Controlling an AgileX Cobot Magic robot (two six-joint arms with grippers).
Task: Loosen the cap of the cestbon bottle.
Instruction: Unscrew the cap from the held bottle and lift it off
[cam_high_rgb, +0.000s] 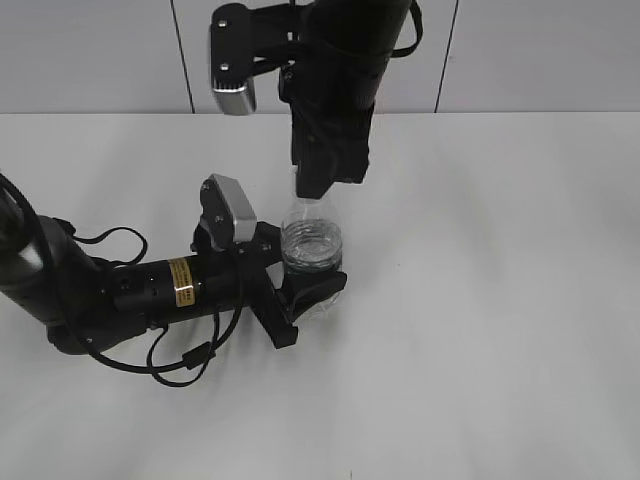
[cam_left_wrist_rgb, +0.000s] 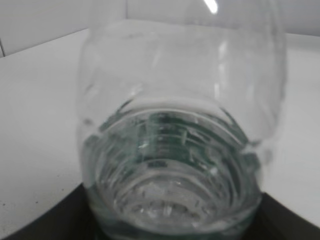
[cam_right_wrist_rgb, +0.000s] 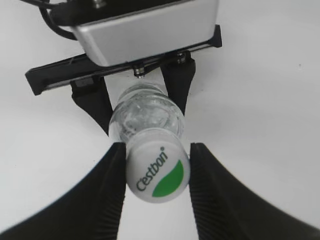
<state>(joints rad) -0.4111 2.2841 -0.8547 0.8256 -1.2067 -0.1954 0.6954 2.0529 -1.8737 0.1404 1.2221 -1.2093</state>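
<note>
**White table, both claws on the bottle**

White table (cam_high_rgb: 500, 300) fills my screens. I see the cestbon bottle (cam_high_rgb: 312, 240) upright near the middle, nearer the far edge. My left gripper (cam_high_rgb: 305, 285) clamps its body low down. My right gripper (cam_right_wrist_rgb: 156, 175) comes from above, fingers (cam_right_wrist_rgb: 112, 190) pressed on both sides of the cap (cam_right_wrist_rgb: 156, 172).

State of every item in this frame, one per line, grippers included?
cestbon bottle: upright on the table, clamped at its lower body.
cap: on the neck, pinched from both sides.
left gripper: shut on the bottle body.
right gripper: shut on the cap from above.
table: white, bearing the bottle.
</note>
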